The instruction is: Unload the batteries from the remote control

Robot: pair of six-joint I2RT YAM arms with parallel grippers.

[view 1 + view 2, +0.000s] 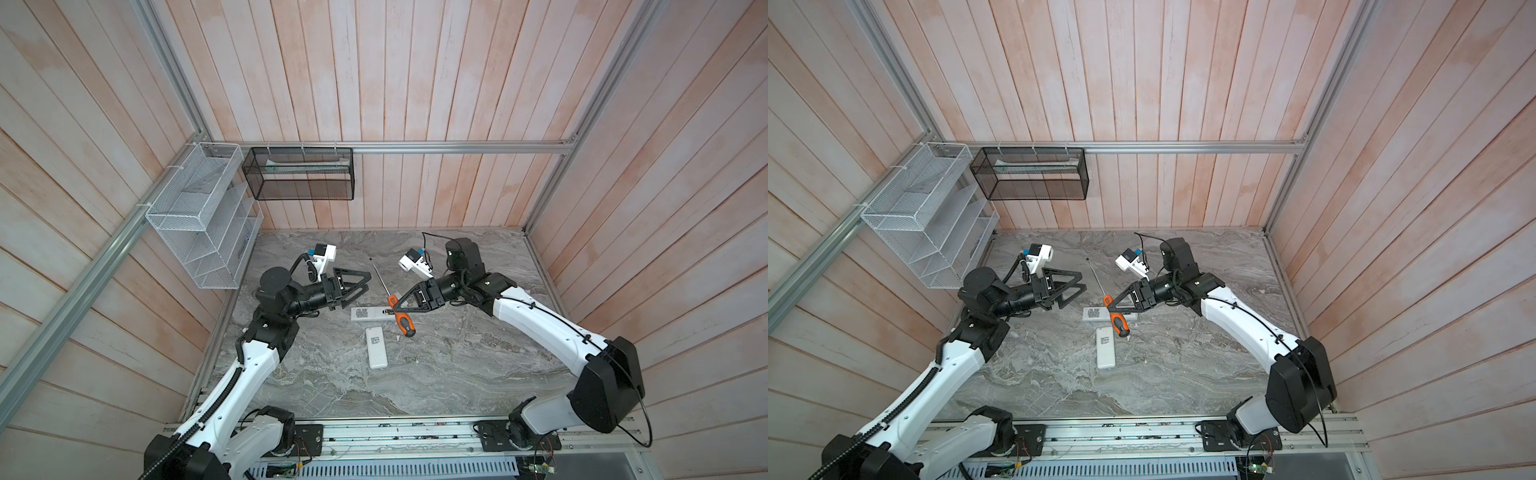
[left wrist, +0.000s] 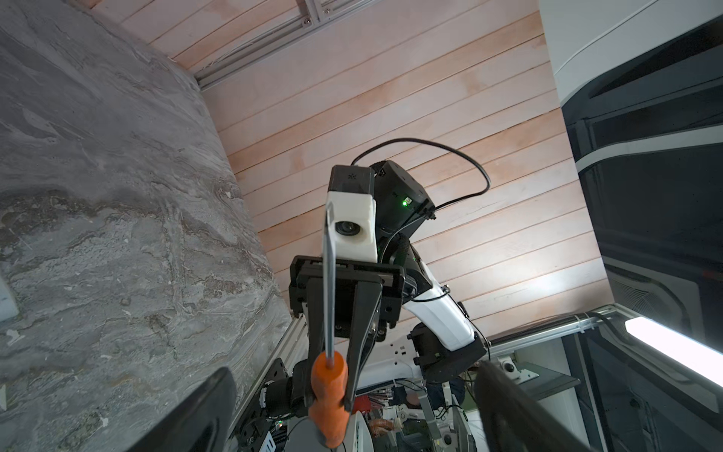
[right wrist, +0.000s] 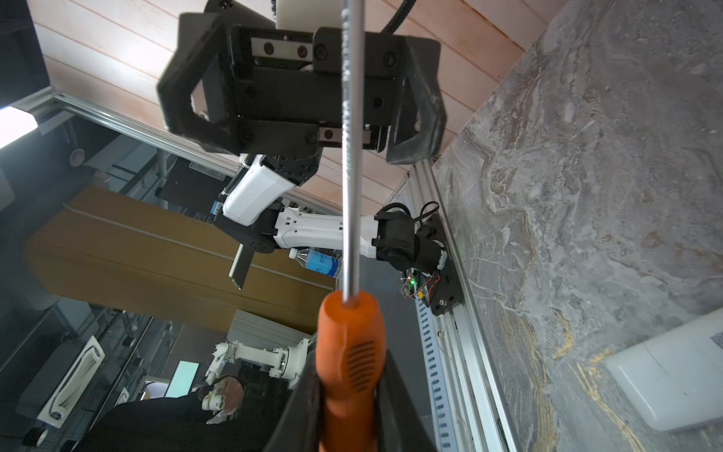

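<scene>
Black-fingered left gripper (image 1: 360,286) hangs empty, jaws wide apart, above the marble table (image 1: 457,365). Right of it lie a far remote (image 1: 365,313) and a near remote (image 1: 376,348). A dark sliver at the far remote's open end looks like batteries (image 1: 387,311) not yet out, so unloading seems unfinished. Above that end, the right gripper (image 1: 395,306) is clamped on the orange screwdriver (image 1: 402,320).

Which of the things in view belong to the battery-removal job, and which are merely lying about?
Job in hand:
- far remote control
- near remote control
- screwdriver, held by the right gripper

Lying about:
- white wire rack, hung on the side wall
- black mesh basket, hung on the back wall
</scene>
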